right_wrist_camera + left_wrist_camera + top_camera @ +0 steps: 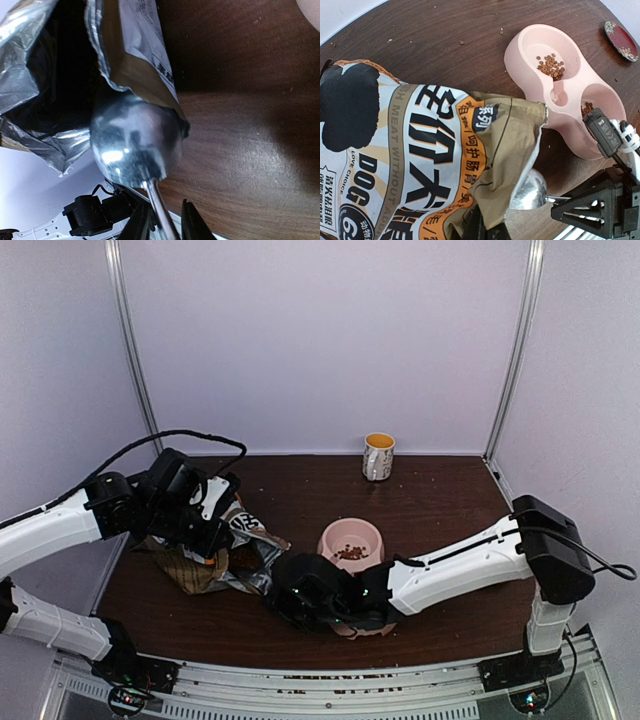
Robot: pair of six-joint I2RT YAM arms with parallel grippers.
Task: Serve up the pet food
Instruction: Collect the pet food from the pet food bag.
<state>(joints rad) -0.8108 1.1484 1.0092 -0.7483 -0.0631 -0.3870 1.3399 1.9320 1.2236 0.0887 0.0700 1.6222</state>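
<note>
Pet food (551, 66) lies as a small heap in one well of the pink double bowl (520, 55), with a few pellets in the other well. Some pet food inside the bag (420, 150) is visible to me. The bag lies on its side on the table (430, 500), on the left arm's side, its torn mouth turned toward the right arm. The left gripper (208, 538) is clamped tight on the bag.

The right arm is the one that matters here. It reaches across to the bag's mouth, and the spoon (135, 145) runs lengthwise from the right gripper (165, 216) straight to that opening, its round end just at the foil lip. I see no pellets on the shiny face it shows. The handle passes between the two fingers, which look slightly parted, and I cannot tell whether they actually have hold of it.

The bowl sits just behind the right wrist, away from the bag. I reckon a scoop means pushing along the spoon's own line into the mouth, then swinging back the other way to the bowl
</note>
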